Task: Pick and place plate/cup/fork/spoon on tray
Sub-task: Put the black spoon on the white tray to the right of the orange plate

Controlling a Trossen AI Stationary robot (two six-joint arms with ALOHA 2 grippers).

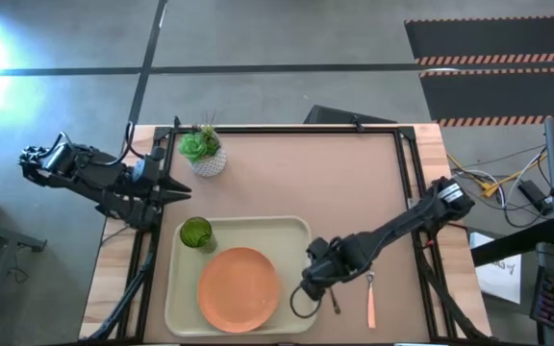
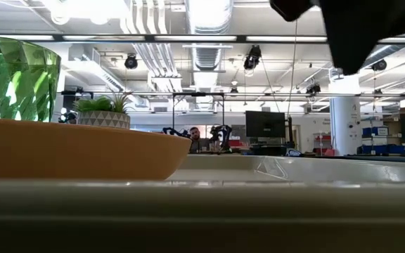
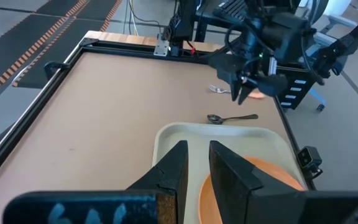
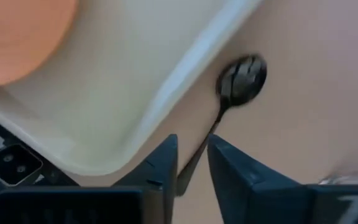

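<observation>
Your right hand: low over the table just right of the tray, fingers slightly apart astride the spoon handle | spoon: on table beside tray's right rim | fork: just right of spoon | plate, cup: on tray | left hand: waiting far left, fingers slightly apart.

High view: straight down over whole brown worktop. Low view: rim height, very close to round salmon-orange plate, facing room. Both wrist views share the small dark metallic spoon.
</observation>
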